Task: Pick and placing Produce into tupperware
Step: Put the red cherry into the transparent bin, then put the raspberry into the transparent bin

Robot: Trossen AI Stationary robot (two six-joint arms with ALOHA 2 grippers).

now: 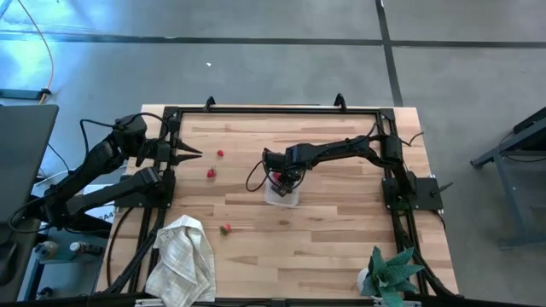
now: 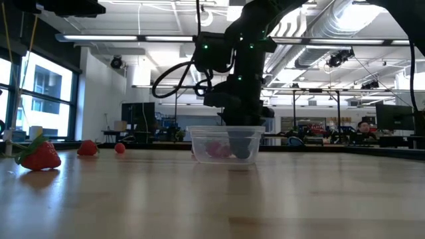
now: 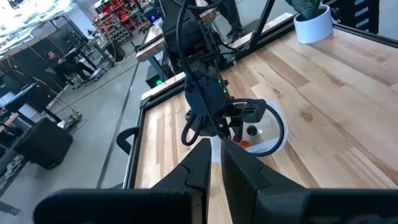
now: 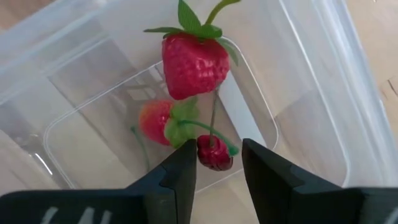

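Note:
The clear tupperware point(image 1: 282, 194) stands near the table's middle, also in the low view point(image 2: 227, 143) and the left wrist view point(image 3: 271, 132). My right gripper point(image 1: 277, 179) hangs over it, pointing down, open point(image 4: 219, 165). Inside lie a large strawberry point(image 4: 194, 62), a smaller strawberry point(image 4: 155, 121) and a dark red cherry point(image 4: 214, 155) between my fingertips. Three loose red pieces rest on the wood: point(image 1: 220, 153), point(image 1: 212, 172), point(image 1: 225, 228). My left gripper point(image 1: 192, 153) waits shut at the left edge point(image 3: 215, 168). My right gripper reaches down into the tupperware from above. The cherry point(image 4: 214, 155) sits between the two fingertips, close to one finger point(image 4: 183, 168) and with a small gap to the other. I cannot tell whether either finger touches it.
A white checked towel point(image 1: 181, 256) lies at the near left corner. A teal leafy plant in a white pot point(image 1: 388, 273) stands at the near right corner. The loose strawberries show in the low view point(image 2: 40, 156), point(image 2: 87, 148), point(image 2: 119, 148). Bare wood lies right of the tupperware.

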